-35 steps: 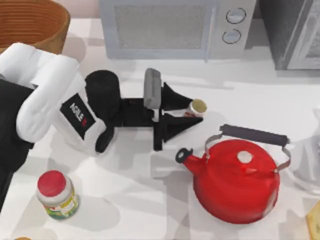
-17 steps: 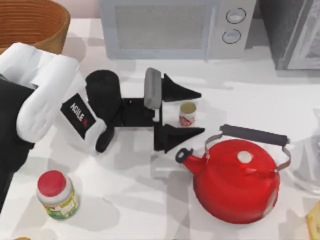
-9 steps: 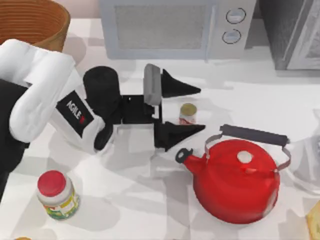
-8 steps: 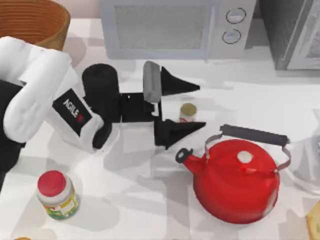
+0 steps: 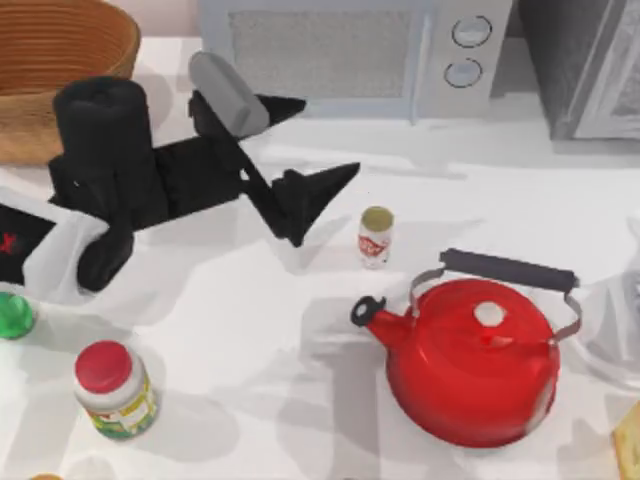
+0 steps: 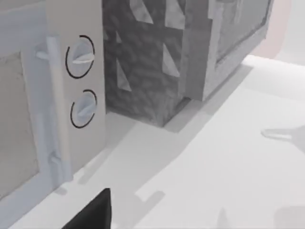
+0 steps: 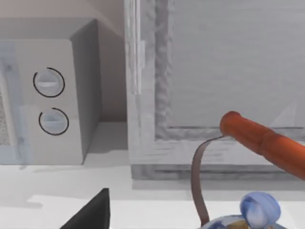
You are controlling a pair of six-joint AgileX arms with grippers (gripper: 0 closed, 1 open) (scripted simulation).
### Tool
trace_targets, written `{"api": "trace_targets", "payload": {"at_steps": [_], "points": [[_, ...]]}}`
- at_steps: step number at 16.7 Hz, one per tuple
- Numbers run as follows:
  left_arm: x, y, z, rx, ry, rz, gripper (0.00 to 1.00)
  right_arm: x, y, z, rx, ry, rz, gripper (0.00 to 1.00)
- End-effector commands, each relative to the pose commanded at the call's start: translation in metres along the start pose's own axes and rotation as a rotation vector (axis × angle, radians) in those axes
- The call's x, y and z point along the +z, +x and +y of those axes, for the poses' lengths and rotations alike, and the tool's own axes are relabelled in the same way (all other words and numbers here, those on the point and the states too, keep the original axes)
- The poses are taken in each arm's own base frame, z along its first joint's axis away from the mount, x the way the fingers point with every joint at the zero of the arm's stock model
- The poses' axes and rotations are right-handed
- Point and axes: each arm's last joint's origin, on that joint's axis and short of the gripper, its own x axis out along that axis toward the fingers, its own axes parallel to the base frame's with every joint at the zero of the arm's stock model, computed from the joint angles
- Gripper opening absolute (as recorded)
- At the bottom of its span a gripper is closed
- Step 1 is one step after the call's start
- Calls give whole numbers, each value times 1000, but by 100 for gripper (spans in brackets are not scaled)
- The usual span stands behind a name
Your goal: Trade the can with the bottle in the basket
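The left pincer point(image 5: 305, 140) hangs over the worktop point(image 5: 300, 330) with its two black fingers spread wide and nothing between them. The can point(image 5: 376, 237) stands upright just beyond the lower fingertip, apart from it, next to the red kettle point(image 5: 472, 360). The basket point(image 5: 60, 50) sits behind the pincer's arm, at the worktop's far left corner. The green bottle point(image 5: 12, 315) rests on the worktop below that arm, near the red-lidded jar point(image 5: 113, 390). A microwave point(image 5: 340, 55) stands beyond the pincer.
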Motion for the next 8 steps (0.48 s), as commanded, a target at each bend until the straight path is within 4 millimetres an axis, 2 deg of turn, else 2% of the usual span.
{"api": "trace_targets", "payload": {"at_steps": [2,4,6,8], "points": [[31,-40,-14,157,19,-16,100,0,0,0,0,0,0,100],[48,-78,-29,309,28,-28,100,0,0,0,0,0,0,100],[55,-112,-40,450,24,-33,100,0,0,0,0,0,0,100],[51,-141,-49,593,7,-25,100,0,0,0,0,0,0,100]]}}
